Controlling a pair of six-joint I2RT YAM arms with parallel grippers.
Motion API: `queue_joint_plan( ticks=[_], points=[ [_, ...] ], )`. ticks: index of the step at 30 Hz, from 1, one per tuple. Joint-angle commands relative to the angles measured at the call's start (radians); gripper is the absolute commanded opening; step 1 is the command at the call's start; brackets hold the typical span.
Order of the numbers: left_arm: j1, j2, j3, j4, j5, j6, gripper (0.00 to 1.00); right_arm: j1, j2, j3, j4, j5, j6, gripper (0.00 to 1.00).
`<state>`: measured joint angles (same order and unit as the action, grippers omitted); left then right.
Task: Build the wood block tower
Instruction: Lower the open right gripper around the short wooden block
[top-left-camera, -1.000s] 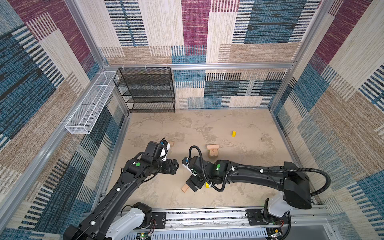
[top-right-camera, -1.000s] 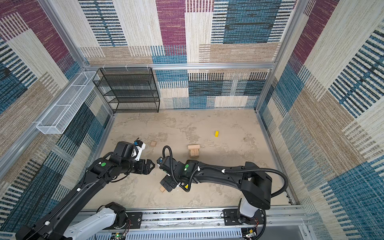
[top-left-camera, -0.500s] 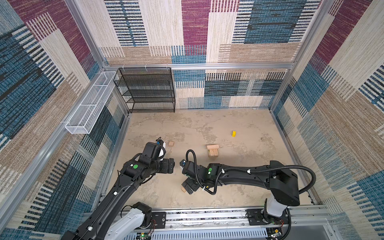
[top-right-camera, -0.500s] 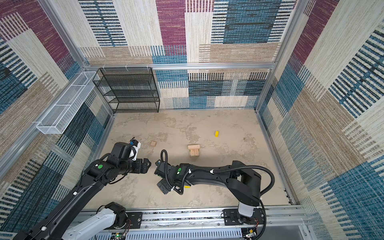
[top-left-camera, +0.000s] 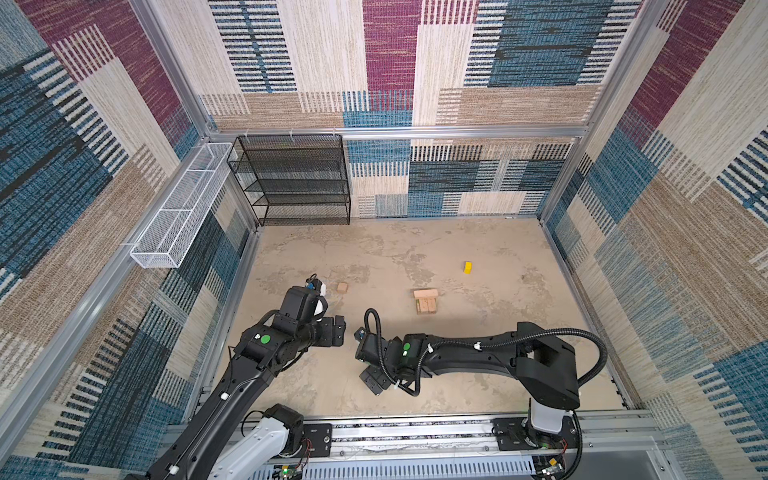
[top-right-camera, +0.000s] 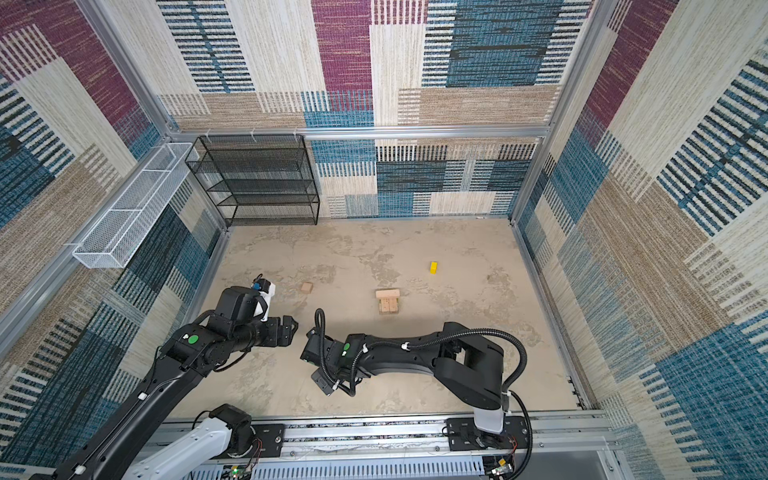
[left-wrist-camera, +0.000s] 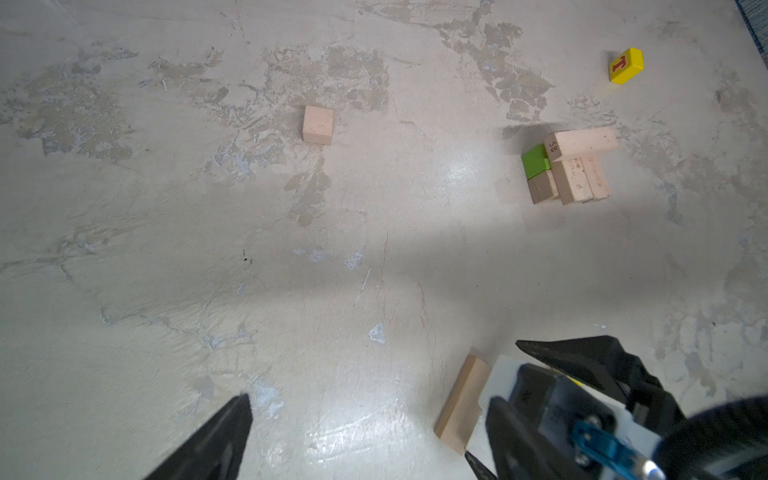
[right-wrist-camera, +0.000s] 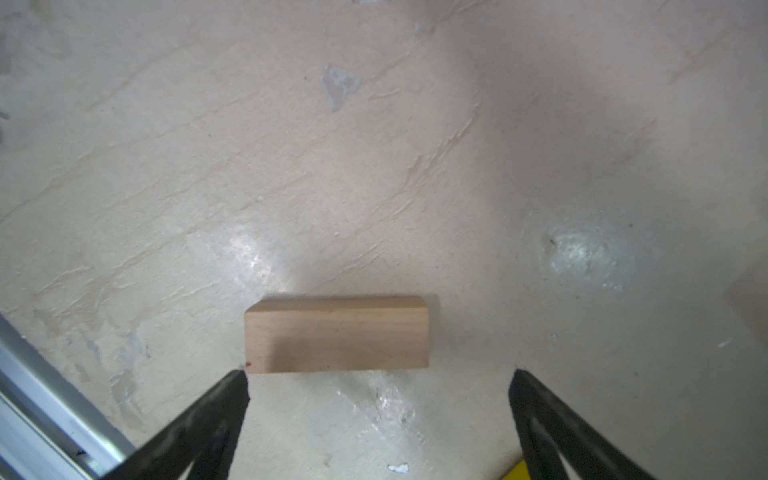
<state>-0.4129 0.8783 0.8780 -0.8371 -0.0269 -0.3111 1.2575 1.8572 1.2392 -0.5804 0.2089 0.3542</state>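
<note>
- In both top views the tower (top-left-camera: 426, 301) stands mid-desk (top-left-camera: 374, 249), with a tan plank (top-left-camera: 425, 294) laid crosswise on top. The cube (top-left-camera: 342, 287) lies well to its left, and a yellow piece (top-left-camera: 468, 267) sits farther back and to the right.
- Only the left wrist view shows the lime-green brick (left-wrist-camera: 536, 160) low on the tower's side, and a red T on the yellow piece.
- The right arm (top-left-camera: 465, 355) hides a loose plank (right-wrist-camera: 336, 334) from both top views. The right wrist view shows it flat on the desk, just ahead of the right end effector (right-wrist-camera: 379, 372), whose jaws stand wide apart and grip nothing.
- The left end effector (top-left-camera: 337, 330) is open and empty, near the right arm's wrist.
</note>
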Motion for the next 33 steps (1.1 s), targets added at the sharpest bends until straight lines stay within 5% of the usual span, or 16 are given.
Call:
queue_joint_plan(
  ticks=[1,33],
  points=[
    [0.001,-0.002,0.006,-0.016,-0.022,-0.017,0.93,0.005,0.014,0.015,0.005,0.003,0.015,1.0],
    [0.001,-0.026,0.005,-0.018,-0.037,-0.023,0.95,0.016,0.076,0.054,-0.022,-0.001,0.016,1.0]
  ],
)
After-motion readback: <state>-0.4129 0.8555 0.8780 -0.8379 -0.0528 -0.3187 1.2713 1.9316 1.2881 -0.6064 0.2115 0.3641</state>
